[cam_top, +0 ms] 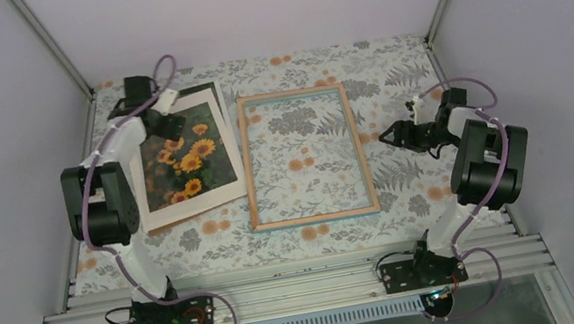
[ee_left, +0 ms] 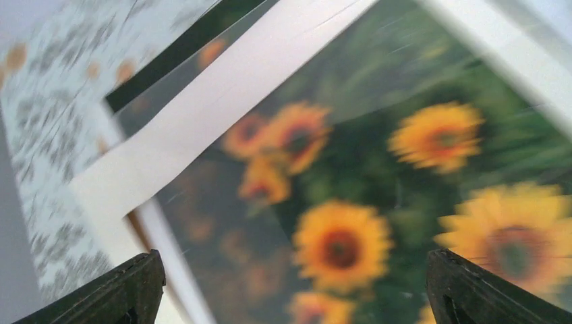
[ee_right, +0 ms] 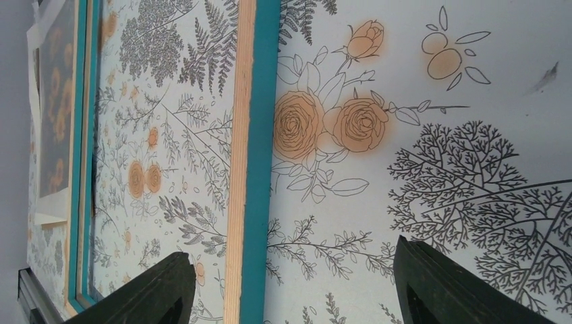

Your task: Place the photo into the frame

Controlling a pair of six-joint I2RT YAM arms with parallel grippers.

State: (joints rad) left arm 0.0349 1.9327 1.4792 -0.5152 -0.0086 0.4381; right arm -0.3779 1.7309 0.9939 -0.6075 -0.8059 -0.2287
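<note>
Lying beside frame, photo face up, left end effector spread

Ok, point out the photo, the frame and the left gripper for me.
the photo (cam_top: 189,157): top view, on the sunflowers at the print's middle.
the frame (cam_top: 358,147): top view, on its right-hand rail.
the left gripper (ee_left: 295,256): left wrist view, midway between its two open fingertips.

Photo lies on counter, right under left pincer. Frame lies flat on counter just to that pincer's right, beside photo. Right pincer hangs just beyond frame's right rail.
</note>
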